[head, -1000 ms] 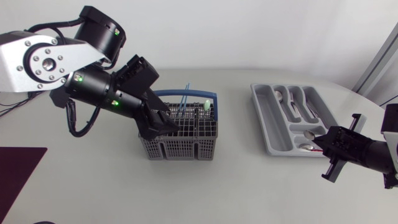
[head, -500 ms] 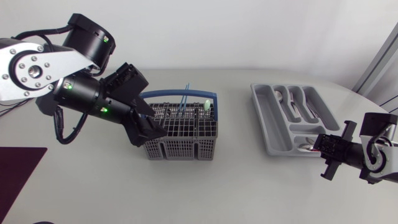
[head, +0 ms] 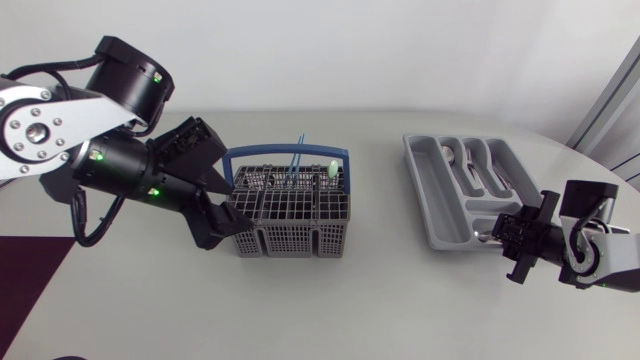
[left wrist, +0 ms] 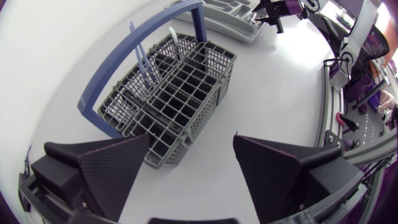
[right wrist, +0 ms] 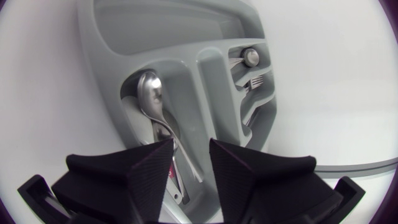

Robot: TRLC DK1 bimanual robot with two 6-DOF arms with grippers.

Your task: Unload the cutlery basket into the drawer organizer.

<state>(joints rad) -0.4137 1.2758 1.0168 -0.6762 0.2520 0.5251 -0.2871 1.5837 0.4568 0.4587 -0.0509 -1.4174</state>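
Note:
The grey cutlery basket (head: 290,212) with a blue handle (head: 290,152) stands mid-table; thin blue-handled pieces (head: 297,158) and a pale green-tipped piece (head: 331,168) stick up at its back. My left gripper (head: 222,228) hangs open and empty at the basket's left front corner; the basket (left wrist: 174,99) lies just ahead of that gripper (left wrist: 193,180). The grey organizer (head: 425,165) sits to the right. My right gripper (head: 504,233) is over its near end, fingers slightly apart. A spoon (right wrist: 151,93) lies in the compartment there, its handle running between the right gripper's (right wrist: 189,163) fingers.
Several spoons and forks (head: 488,175) lie in the organizer's long compartments, seen ahead of the right gripper as cutlery (right wrist: 252,81). A dark mat (head: 25,275) covers the table's left front corner. Bare table lies between basket and organizer.
My left arm has drawn back to the left, from over the basket to its left front corner. My right gripper's fingers have parted over the organizer's near compartment.

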